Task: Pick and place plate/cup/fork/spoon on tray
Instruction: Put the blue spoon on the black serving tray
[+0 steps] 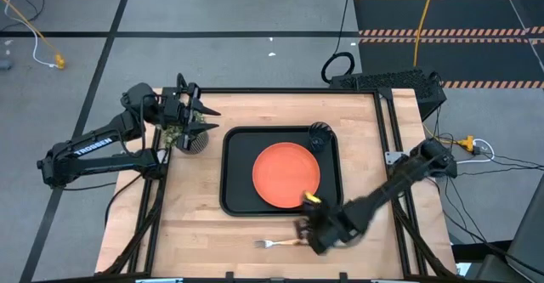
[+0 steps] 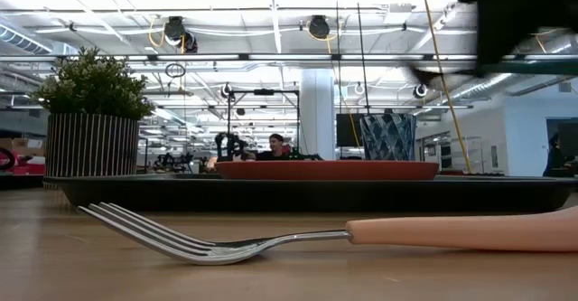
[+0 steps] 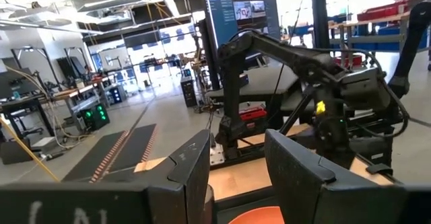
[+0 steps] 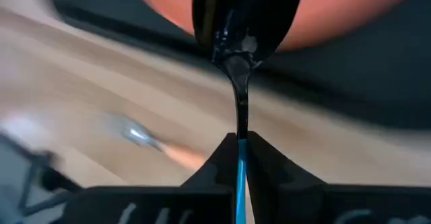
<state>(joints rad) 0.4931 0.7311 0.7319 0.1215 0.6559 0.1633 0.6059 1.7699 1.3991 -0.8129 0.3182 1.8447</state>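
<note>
The black tray [image 1: 234, 189] lies mid-table with the orange plate [image 1: 286, 175] on it and the dark cup [image 1: 320, 135] in its far right corner. The fork [image 1: 276, 244] lies flat on the wood near the table's front edge, tines to the left [image 2: 172, 238]. My right gripper [image 1: 313, 219] hovers just right of the fork at the tray's near rim, shut on the spoon [image 4: 244, 22]. My left gripper [image 1: 200, 113] waits open at the table's far left, above a potted plant. My right gripper pinches the spoon's light blue handle [image 4: 240, 165] between its two fingers. The handle runs back along the fingers. The fingers slant down from the table's near side. The dark bowl [image 4: 246, 15] juts past the fingertips, lifted clear over the plate's near edge.
A striped pot with a bushy green plant [image 1: 191, 138] stands left of the tray, under the left gripper. Bare wood lies between the tray's near rim and the front edge, where the fork is. The tray's left part [image 1: 238, 160] is bare.
</note>
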